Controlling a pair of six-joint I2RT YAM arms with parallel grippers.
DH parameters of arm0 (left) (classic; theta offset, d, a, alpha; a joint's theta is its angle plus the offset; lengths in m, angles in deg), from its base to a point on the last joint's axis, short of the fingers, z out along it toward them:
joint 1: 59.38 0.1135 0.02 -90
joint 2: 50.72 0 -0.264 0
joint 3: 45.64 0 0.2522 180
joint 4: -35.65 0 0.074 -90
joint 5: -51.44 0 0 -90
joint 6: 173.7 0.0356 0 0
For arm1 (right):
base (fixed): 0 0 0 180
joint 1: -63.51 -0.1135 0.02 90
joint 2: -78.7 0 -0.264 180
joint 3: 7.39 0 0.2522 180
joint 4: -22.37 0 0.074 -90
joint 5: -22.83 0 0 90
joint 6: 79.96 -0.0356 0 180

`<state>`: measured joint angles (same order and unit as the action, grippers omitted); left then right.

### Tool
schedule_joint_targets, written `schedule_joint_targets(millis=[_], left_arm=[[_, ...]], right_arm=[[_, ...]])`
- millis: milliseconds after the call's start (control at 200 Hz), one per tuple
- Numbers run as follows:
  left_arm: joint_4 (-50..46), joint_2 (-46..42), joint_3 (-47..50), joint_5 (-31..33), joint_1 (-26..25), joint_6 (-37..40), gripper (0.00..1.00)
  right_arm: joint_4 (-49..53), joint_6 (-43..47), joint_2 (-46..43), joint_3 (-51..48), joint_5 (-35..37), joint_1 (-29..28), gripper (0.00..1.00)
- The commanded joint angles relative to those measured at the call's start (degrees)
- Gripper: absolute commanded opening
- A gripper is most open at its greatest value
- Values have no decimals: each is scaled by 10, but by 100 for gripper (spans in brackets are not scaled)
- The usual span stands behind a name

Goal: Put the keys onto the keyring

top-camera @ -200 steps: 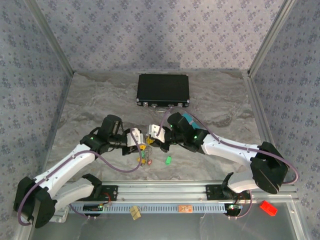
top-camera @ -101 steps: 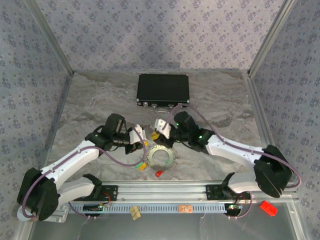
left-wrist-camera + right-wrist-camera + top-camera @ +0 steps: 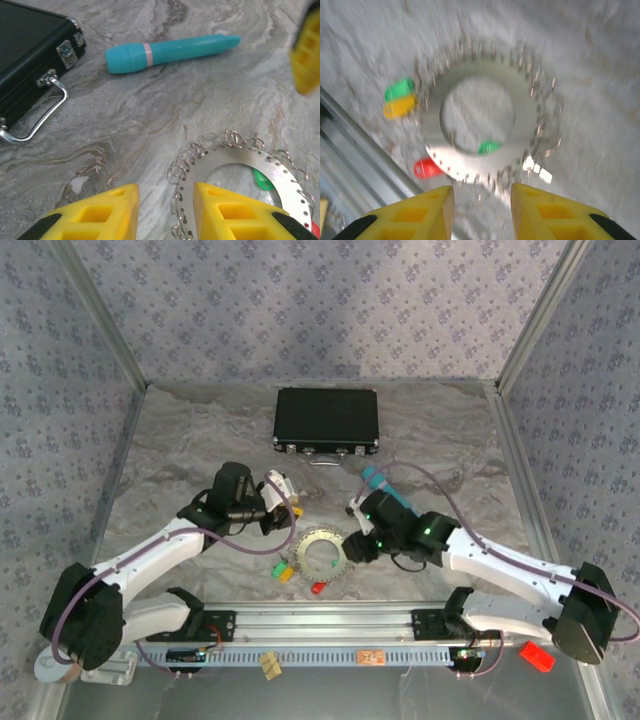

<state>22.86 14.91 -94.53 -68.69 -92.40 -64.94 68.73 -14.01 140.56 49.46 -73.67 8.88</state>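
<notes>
Right gripper [image 3: 482, 192] is swinging back toward the near rail, jaws sitting apart above the keyring [image 3: 532, 117]. Left gripper [image 3: 165, 195] is hovering parted too, gripping nothing. Keyring's lying flat on the table [image 3: 200, 440], keys [image 3: 400, 98] loose just beside it.

A teal cylinder [image 3: 170, 50] lies near the closed black case [image 3: 326, 418] on the marbled table [image 3: 450, 440].

Table [image 3: 170, 440]: grey marbled top. Black case [image 3: 326, 418] lies flat at far centre, handle on its near side. Teal pen [image 3: 381, 483] lies near its right front corner, apart from it. Keyring [image 3: 322, 551] lies flat toward the front edge (small loops around its rim). Green key [image 3: 400, 89] and yellow key [image 3: 400, 106] lie together beside it, red key [image 3: 427, 168] at its rim, and a second green key [image 3: 489, 147] in its hole.
</notes>
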Motion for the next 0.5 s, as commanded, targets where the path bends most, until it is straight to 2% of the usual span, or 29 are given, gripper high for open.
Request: schedule_joint_targets(millis=[0, 225, 495], left_arm=[[44, 5, -3, 15, 2, -36, 34], [44, -1, 6, 16, 2, -32, 34], [46, -5, 8, 22, 1, -29, 35]], right_arm=[[88, -52, 43, 9, 43, -24, 37], [97, 0, 157, 54, 42, -34, 39], [53, 25, 230, 76, 27, -38, 39]])
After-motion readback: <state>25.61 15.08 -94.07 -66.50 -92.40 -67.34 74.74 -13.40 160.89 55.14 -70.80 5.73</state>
